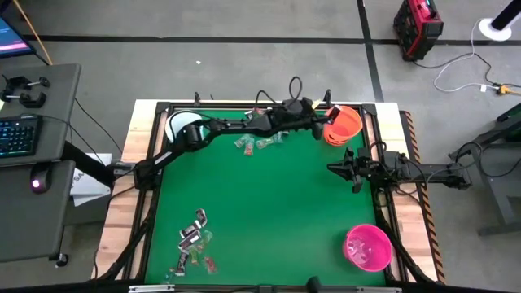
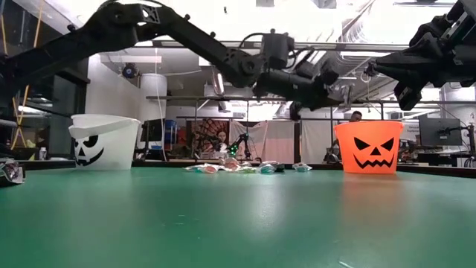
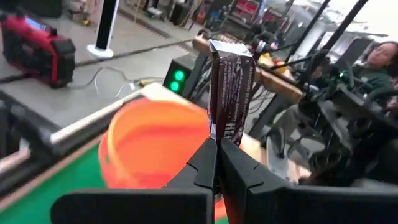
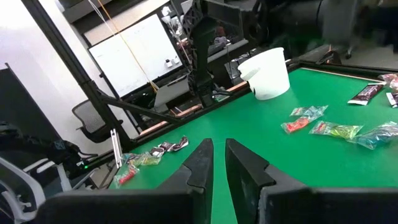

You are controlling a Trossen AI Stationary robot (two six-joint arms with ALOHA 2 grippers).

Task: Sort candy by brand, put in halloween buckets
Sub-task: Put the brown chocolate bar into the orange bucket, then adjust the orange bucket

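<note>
My left gripper (image 3: 217, 146) reaches across the far side of the table to the orange bucket (image 1: 346, 126) and is shut on a dark brown candy (image 3: 230, 93), just at the bucket's left rim. The orange bucket (image 3: 149, 143) shows behind the candy's lower end. My right gripper (image 1: 332, 168) waits at the table's right side, shut with only a narrow slit and nothing between its fingers (image 4: 202, 158). The white bucket (image 1: 181, 126) stands at the far left corner, and the pink bucket (image 1: 367, 247) at the near right. My left gripper pinches the lower end of the brown wrapper (image 3: 222, 134) between its two fingertips. The fingers come nearly level from the table's left. The candy sticks up past the fingertips, end on, lifted clear of the table beside the orange bucket.
Several loose candies (image 1: 260, 142) lie on the green mat under my left arm, between the white and orange buckets. A second heap of candy (image 1: 194, 244) lies at the near left. The middle of the mat (image 1: 269, 212) is bare green.
</note>
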